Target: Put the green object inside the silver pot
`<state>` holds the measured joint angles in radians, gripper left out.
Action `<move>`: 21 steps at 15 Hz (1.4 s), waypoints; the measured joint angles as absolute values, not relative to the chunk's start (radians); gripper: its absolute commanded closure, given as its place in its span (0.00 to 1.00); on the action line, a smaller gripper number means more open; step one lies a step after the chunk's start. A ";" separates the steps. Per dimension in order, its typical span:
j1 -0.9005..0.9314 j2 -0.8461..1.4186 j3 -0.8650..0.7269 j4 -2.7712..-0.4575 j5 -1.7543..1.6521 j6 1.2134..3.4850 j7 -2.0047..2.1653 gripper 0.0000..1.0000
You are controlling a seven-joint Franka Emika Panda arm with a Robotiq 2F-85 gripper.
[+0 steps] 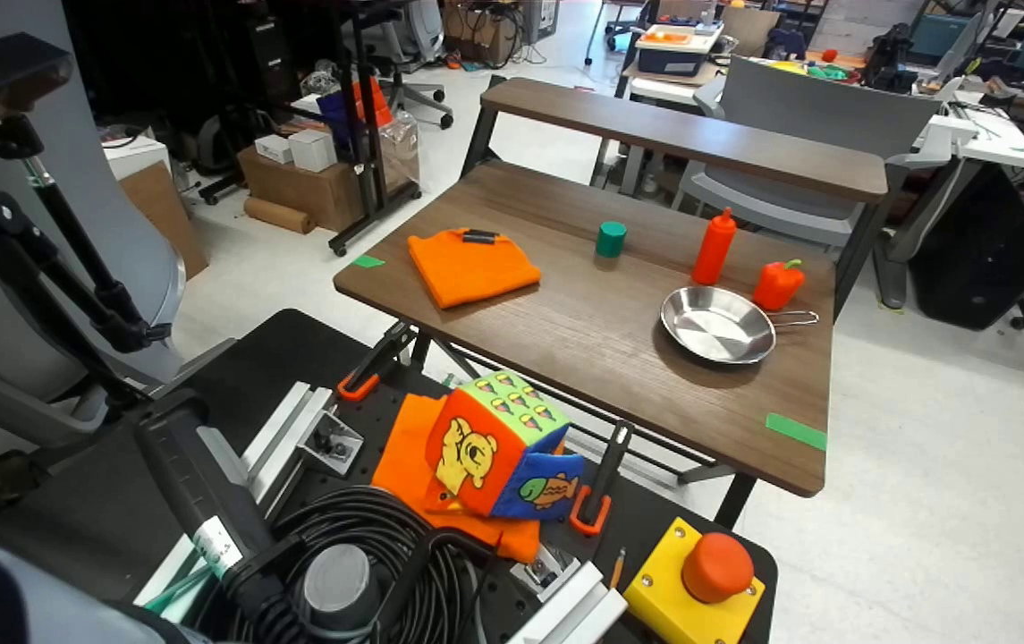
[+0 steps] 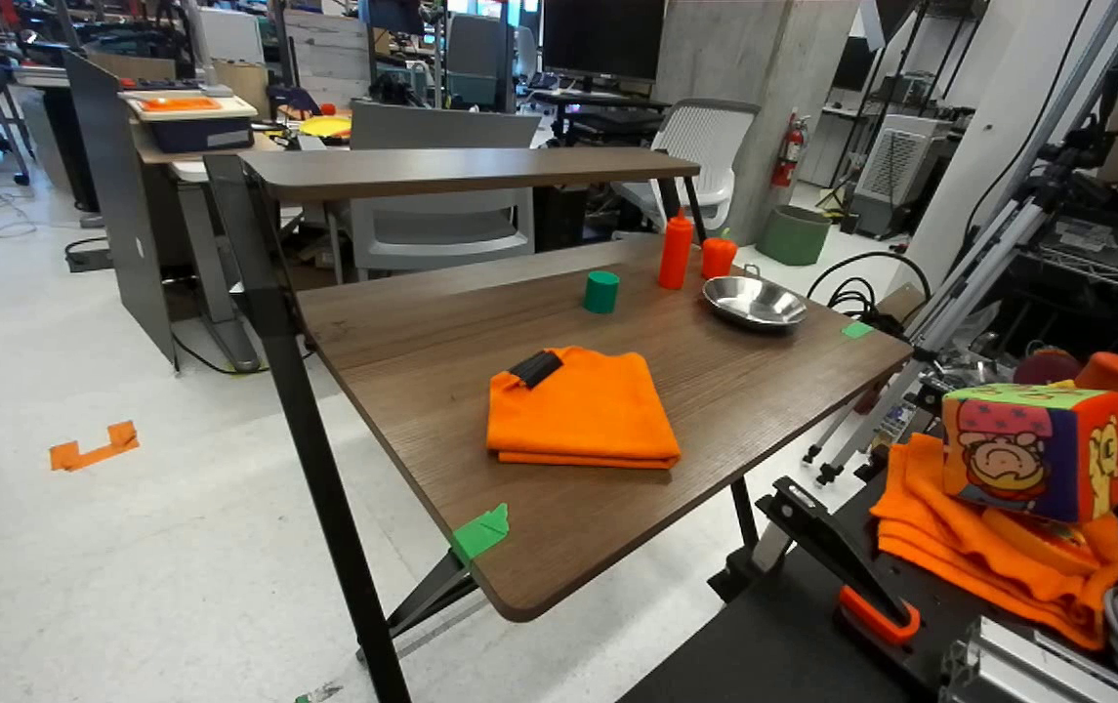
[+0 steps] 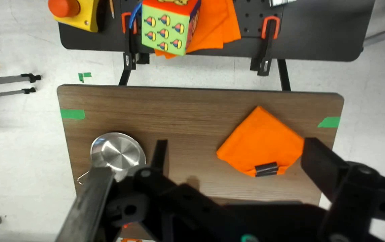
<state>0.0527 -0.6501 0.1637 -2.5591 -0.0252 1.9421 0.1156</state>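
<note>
Robot gripper (image 3: 235,148), its fingers spread wide apart, with a brown table (image 3: 192,105) beyond.
In an exterior view, the silver pot (image 1: 718,324) rests on the table; farther back, the green cylinder (image 1: 611,240) stands upright there, well apart from the pot.

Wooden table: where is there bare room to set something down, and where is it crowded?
The widest bare patch on the wooden table lies between the orange cloth and the silver pot, bordered too by the green object. A smaller one separates the silver pot from a green tape strip. It is crowded where the red bottle, red pepper and silver pot cluster.
</note>
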 measured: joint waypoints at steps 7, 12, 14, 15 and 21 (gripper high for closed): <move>-0.033 -0.228 0.057 -2.390 -0.024 2.194 0.135 0.00; -0.043 0.085 0.036 -2.171 -0.028 2.204 0.218 0.00; -0.041 0.187 0.030 -2.084 -0.025 2.202 0.255 0.00; -0.040 0.235 0.026 -2.041 -0.022 2.201 0.276 0.00; -0.018 0.474 -0.004 -1.815 0.000 2.199 0.395 0.00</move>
